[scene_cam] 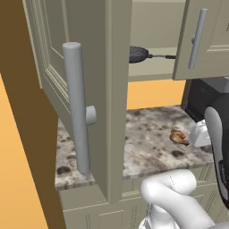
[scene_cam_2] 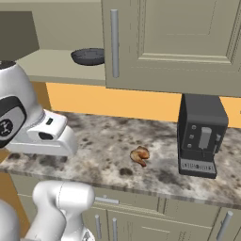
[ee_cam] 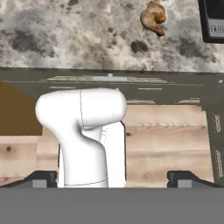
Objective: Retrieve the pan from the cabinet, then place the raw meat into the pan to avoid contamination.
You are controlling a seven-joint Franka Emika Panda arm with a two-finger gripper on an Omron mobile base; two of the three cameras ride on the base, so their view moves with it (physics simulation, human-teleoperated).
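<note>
One cabinet door hangs open and the shut one hides part of the pan [scene_cam: 138,54] on its shelf, raw meat [scene_cam_2: 140,156] sits around the middle of the counter's [scene_cam_2: 94,146] depth, gripper [ee_cam: 112,178] fingertips spread apart, holding nothing.

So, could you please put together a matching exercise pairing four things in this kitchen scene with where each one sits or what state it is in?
Things:
1. pan
2. raw meat
3. cabinet door
4. black coffee machine

Places or states:
A. swung open
B. lying on the speckled countertop
C. standing on the countertop, to the right of the meat in the right base view
D. resting on the cabinet shelf

Pairs: 1-D, 2-B, 3-A, 4-C
</note>
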